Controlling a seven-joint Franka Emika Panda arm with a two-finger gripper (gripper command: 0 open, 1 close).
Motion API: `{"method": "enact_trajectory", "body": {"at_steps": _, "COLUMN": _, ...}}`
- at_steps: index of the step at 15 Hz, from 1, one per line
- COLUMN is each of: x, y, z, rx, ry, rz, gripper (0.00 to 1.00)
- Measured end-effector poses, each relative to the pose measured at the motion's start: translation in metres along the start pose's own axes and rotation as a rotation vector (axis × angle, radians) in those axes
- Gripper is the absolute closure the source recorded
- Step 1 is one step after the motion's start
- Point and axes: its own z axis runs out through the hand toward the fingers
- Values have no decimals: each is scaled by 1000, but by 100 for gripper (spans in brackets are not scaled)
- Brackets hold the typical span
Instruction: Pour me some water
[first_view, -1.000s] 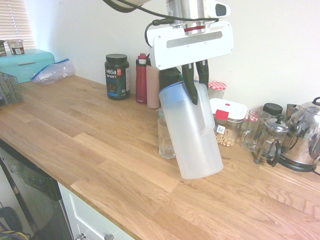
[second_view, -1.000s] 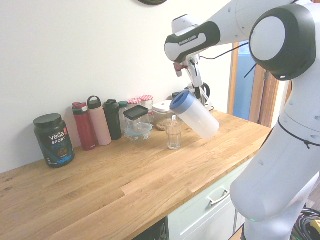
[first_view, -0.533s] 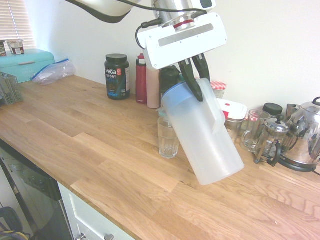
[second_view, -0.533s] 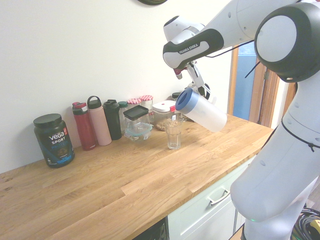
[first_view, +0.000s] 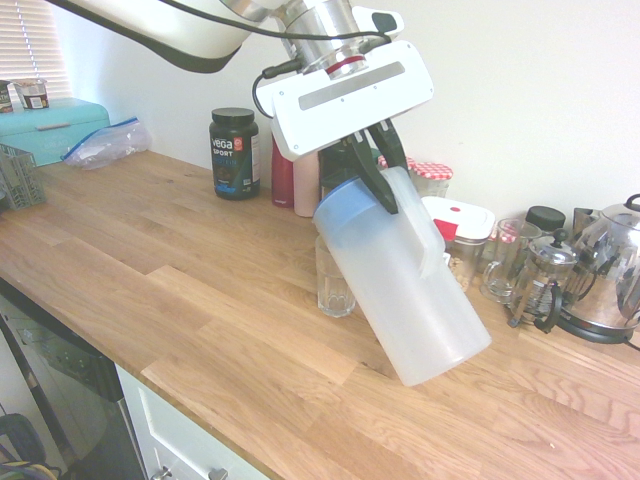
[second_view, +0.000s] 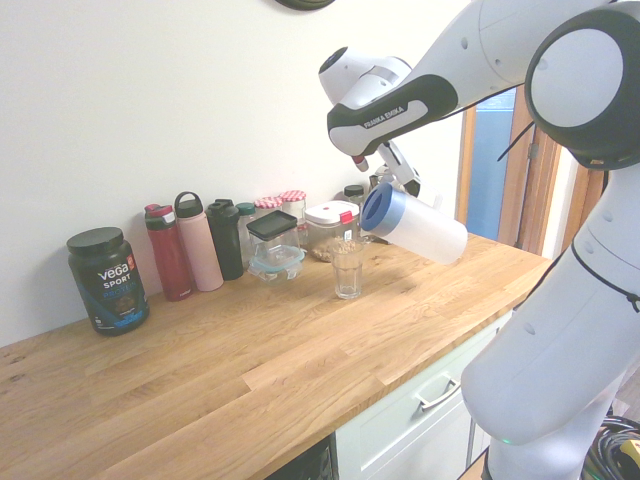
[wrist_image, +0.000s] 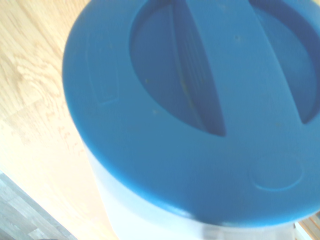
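My gripper (first_view: 378, 170) is shut on the handle of a tall frosted pitcher (first_view: 405, 290) with a blue lid (second_view: 378, 210). I hold the pitcher in the air, tilted steeply, lid end leaning toward a ribbed clear glass (first_view: 334, 280) that stands upright on the wooden counter (first_view: 190, 290). In the second exterior view the lid hangs just above and right of the glass (second_view: 347, 272). The blue lid (wrist_image: 200, 100) fills the wrist view. No water shows in the pitcher, in the air or in the glass.
Along the wall stand a black Vega tub (first_view: 234, 153), red and pink bottles (second_view: 187, 245), jars, a lidded food box (first_view: 457, 225), a French press (first_view: 545, 285) and a kettle (first_view: 608, 270). A teal bread box (first_view: 50, 125) sits far left.
The pitcher has tipped further over, its base swinging up and away from the glass, and its lid has moved right in the second exterior view, away from above the glass. The grip stays shut.
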Motion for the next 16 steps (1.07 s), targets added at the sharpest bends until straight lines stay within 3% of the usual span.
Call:
{"method": "enact_trajectory", "body": {"at_steps": 8, "x": -4, "y": 3, "z": 3, "rx": -85, "ry": -27, "rz": -9, "gripper": 100}}
{"method": "enact_trajectory", "body": {"at_steps": 16, "x": -1, "y": -5, "z": 3, "rx": -110, "ry": -24, "rz": -5, "gripper": 100}}
